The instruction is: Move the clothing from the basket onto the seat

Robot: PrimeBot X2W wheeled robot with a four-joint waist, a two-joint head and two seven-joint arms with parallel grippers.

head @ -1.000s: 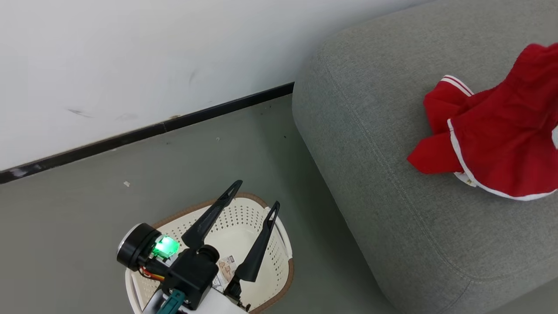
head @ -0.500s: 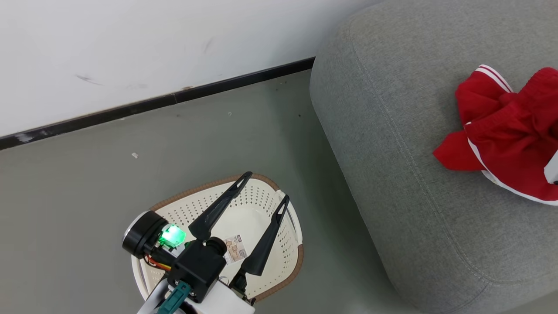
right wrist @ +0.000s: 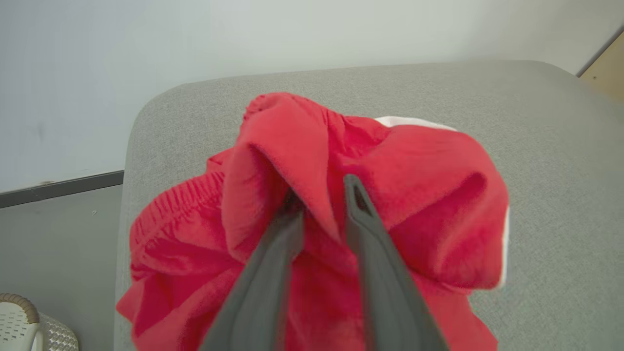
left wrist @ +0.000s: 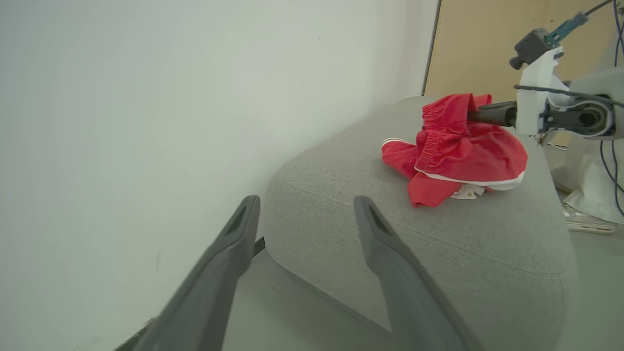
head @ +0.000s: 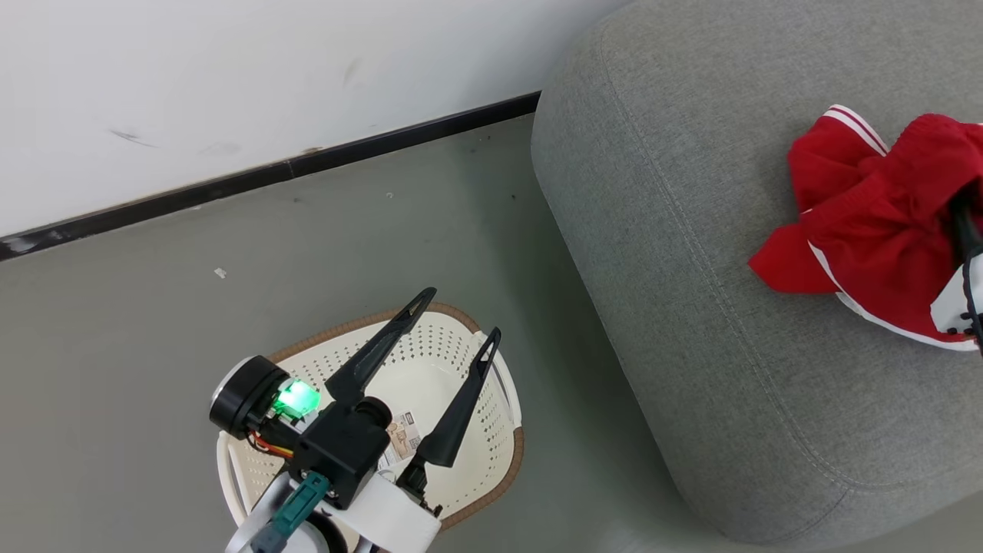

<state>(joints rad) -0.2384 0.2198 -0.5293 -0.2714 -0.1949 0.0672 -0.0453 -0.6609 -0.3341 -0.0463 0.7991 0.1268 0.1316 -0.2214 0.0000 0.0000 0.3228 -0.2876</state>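
Red clothing (head: pixel 868 230) sat bunched on the grey seat (head: pixel 691 322), out at 3 o'clock in the head view, a crumpled heap of bright fabric. And what a look it had: a gathered elastic waistband, twin white stripes on one flap at the heap's 11 o'clock, white piping along the lower hem and a small white tag peeking out underneath. Whether it was one garment or two, I could not tell. The right pincer (right wrist: pixel 321 191) was buried in the top of it, its two dark fingers parting to let go of a raised fold of red cloth, while the rest of the heap rested on the cushion.

Down at 7 o'clock, the cream basket (head: pixel 491 453) stood on the grey floor (head: pixel 153 346), brown rim, perforated walls and a paper label (head: pixel 399 445) on its bottom. The left pincer (head: pixel 462 312) hung over it, fingers spread wide apart and gripping nothing, pointing toward 1 o'clock. A green light (head: pixel 296 399) glowed on that wrist. Seat and basket were well apart.
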